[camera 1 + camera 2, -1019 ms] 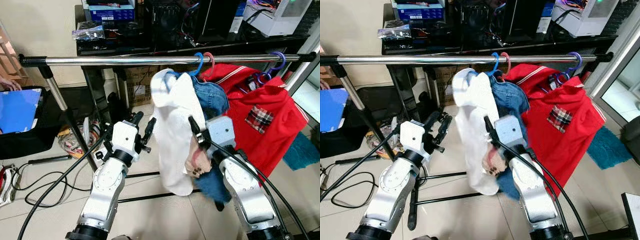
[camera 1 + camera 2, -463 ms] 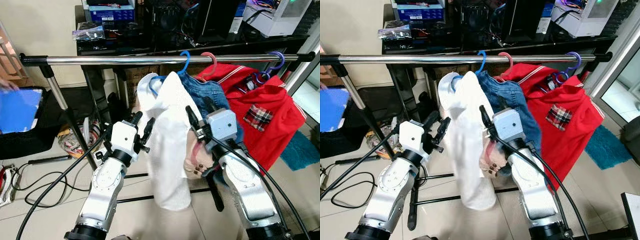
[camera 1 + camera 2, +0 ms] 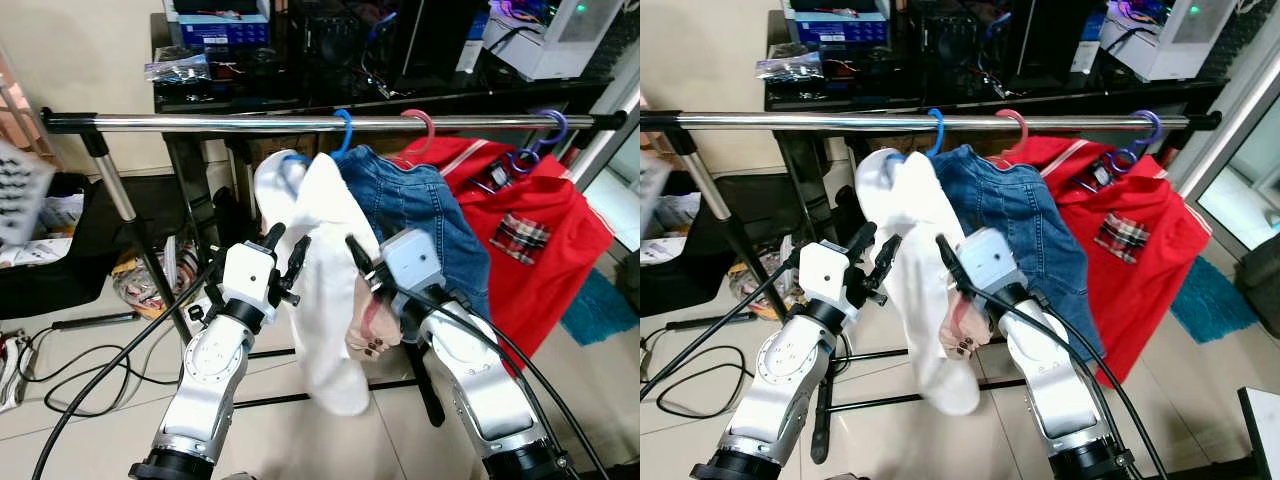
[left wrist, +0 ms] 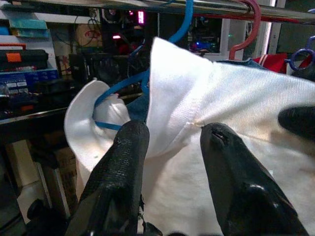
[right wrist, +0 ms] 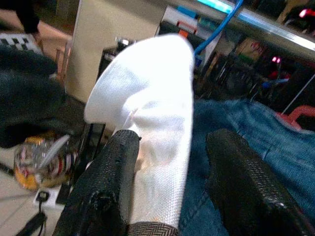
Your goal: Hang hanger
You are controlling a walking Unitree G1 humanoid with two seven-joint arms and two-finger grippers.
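A white shirt [image 3: 322, 262] hangs on a blue hanger [image 3: 343, 131] whose hook sits over the chrome rail [image 3: 200, 123]. To its right, a denim jacket [image 3: 425, 212] hangs on a pink hanger [image 3: 420, 125], and beyond that a red garment [image 3: 535, 235] on a purple hanger [image 3: 553, 128]. My right gripper [image 5: 167, 162] is pressed into the shirt's right side at chest height, open, with white cloth lying between its fingers [image 3: 357, 253]. My left gripper [image 3: 286, 250] is open just left of the shirt, and its fingertips [image 4: 129, 157] point at the collar.
Behind the rail is a black desk [image 3: 300, 92] with boxes and electronics. The rack's slanted leg [image 3: 120, 195] and floor bar [image 3: 270, 350] are below. Cables [image 3: 60, 375] and a black bag [image 3: 50, 270] lie at the left. At the far right is a teal mat [image 3: 600, 300].
The white shirt and its blue hanger have slid left along the rail, and my right gripper has gone with them. The denim jacket is now uncovered. My left arm has stayed put.
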